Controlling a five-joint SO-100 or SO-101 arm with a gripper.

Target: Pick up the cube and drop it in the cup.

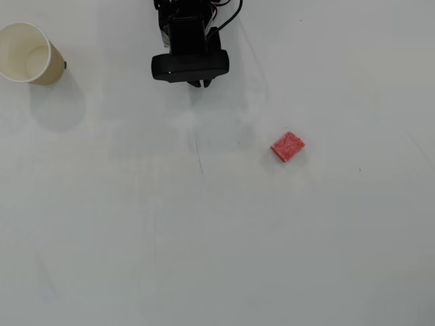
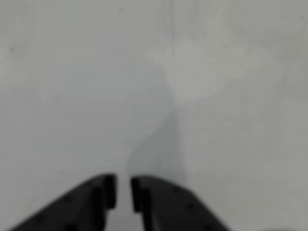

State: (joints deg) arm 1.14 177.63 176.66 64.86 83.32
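The cube point(image 1: 287, 146), a small red-pink speckled block, lies flat on the white table right of centre in the overhead view. The cup point(image 1: 49, 66), cream-white with a tan outer wall, stands at the far left top corner, mouth up and empty. My gripper point(image 1: 203, 83) is at the top centre, mostly hidden under the black arm and wrist camera, well apart from both cube and cup. In the wrist view the gripper point(image 2: 123, 192) has its two dark fingers almost touching, with nothing between them, over bare table. Cube and cup do not show in the wrist view.
The white table point(image 1: 217, 238) has faint scuff lines near the centre. The arm's black base and cables point(image 1: 197, 13) sit at the top edge.
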